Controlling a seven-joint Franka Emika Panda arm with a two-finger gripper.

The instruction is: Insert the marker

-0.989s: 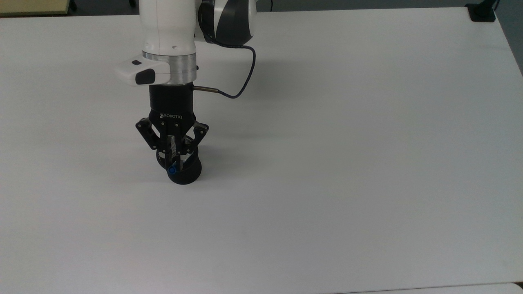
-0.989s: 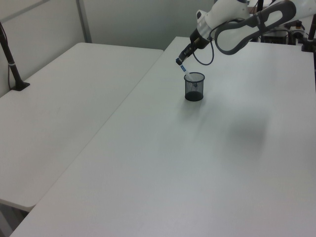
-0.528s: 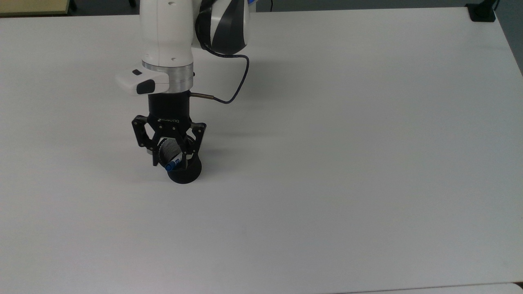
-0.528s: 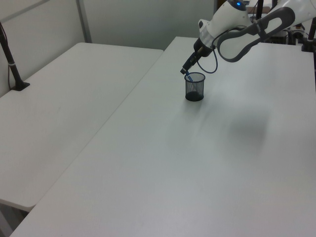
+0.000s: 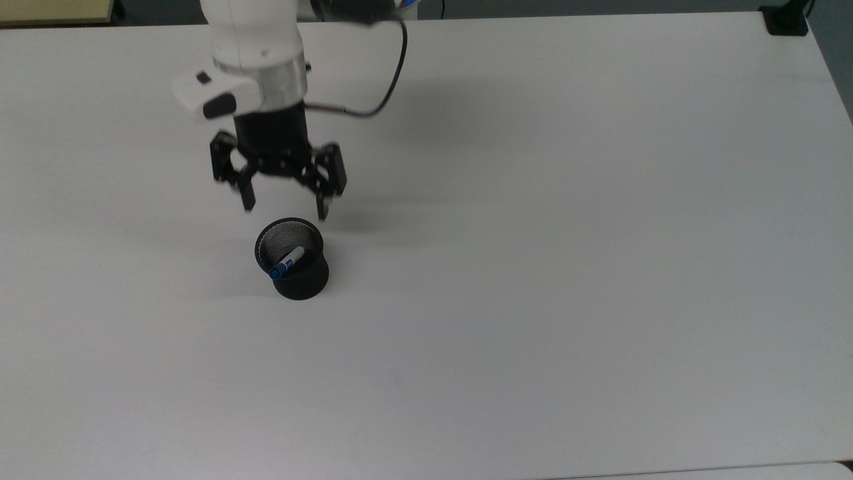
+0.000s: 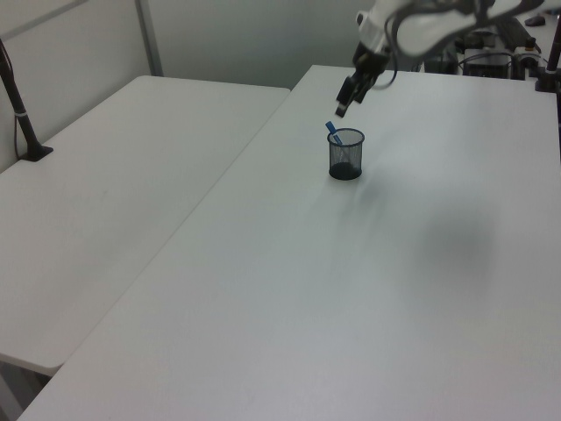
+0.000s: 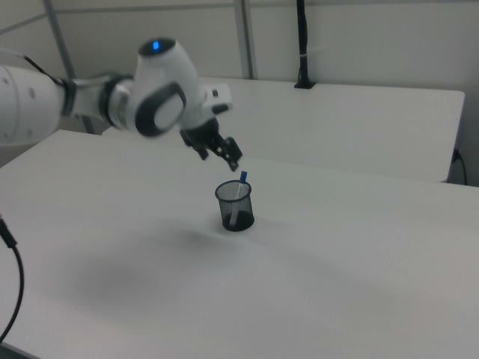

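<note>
Fingers of the gripper (image 5: pixel 285 209) stand spread wide with nothing between them, hanging in the air clear of the marker (image 5: pixel 286 262), which sits below their tips in the top view and leans inside a black mesh cup (image 5: pixel 293 265). The marker's blue cap pokes out over the cup's rim on the side toward the top view's lower left, while its white barrel slants down into the mesh. In the left view the gripper (image 6: pixel 344 97) hovers above and a little to the left view's right of the cup (image 6: pixel 345 154), and the marker (image 6: pixel 333 133) shows as a short blue stub rising past the rim just under the fingers, apart from them. In the right view the gripper (image 7: pixel 228 155) is up and to the right view's left of the cup (image 7: pixel 235 205), and the marker (image 7: pixel 240 188) leans against the rim nearest the fingers, its blue end tilted up toward them without touching. The cup stands upright on the white table (image 5: pixel 533 267), lower than the open fingers and off toward the top view's bottom, with its shadow falling beside it. Above the fingers the black gripper body joins a silver ring and the white arm (image 5: pixel 253 33), and a thin dark cable (image 5: pixel 390 80) loops from the wrist off to the top view's right. A second white table (image 6: pixel 114 193) lies well away from the fingers on the left view's left.
</note>
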